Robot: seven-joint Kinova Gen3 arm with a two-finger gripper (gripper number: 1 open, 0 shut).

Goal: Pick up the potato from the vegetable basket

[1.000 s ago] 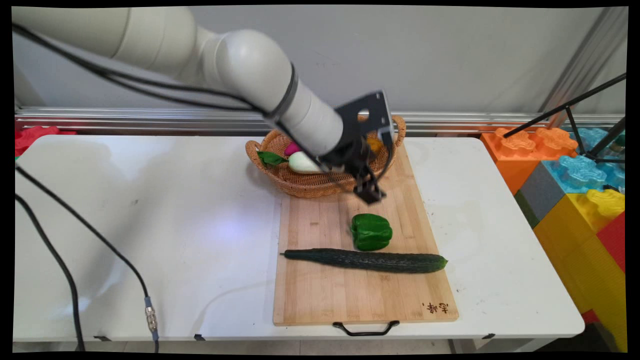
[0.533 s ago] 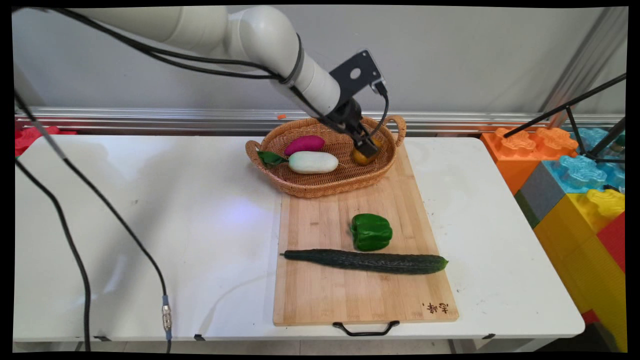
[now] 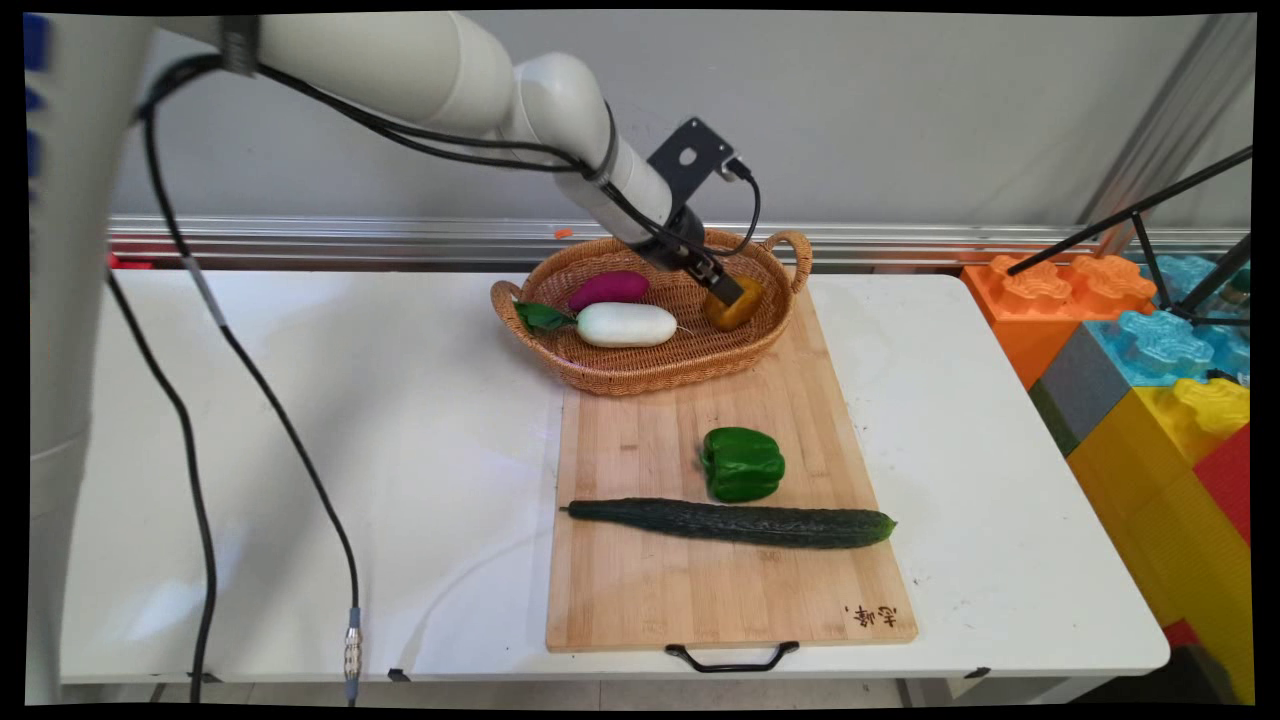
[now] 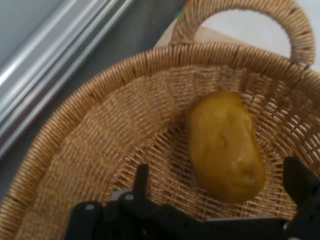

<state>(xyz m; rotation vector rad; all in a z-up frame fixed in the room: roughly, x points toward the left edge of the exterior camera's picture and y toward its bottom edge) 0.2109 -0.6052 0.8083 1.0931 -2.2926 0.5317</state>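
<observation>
2 black fingers (image 4: 141, 176) of the gripper (image 4: 220, 172) stand wide apart w/ a potato (image 4: 225, 145) between them, nothing gripped; no contact w/ the potato can be made out in hand view. In main view the gripper (image 3: 722, 291) sits low inside the wicker basket (image 3: 610, 375), at its right end, right by the potato (image 3: 738, 308). Basket wall (image 4: 90, 125) and 1 handle (image 4: 240, 10) curve round the potato in hand view. Also in the basket, left of the gripper: a white radish (image 3: 626, 324) w/ green leaf, and a purple sweet potato (image 3: 608, 289) just behind it. Basket rests on the far end of a wooden cutting board (image 3: 640, 590). Nearer on the board lie a green pepper (image 3: 742, 463) and a long cucumber (image 3: 735, 521), just beside each other, well apart from the basket. Board lies on the white table (image 3: 300, 420). Coloured blocks (image 3: 1150, 370) stand off the table's right side.
</observation>
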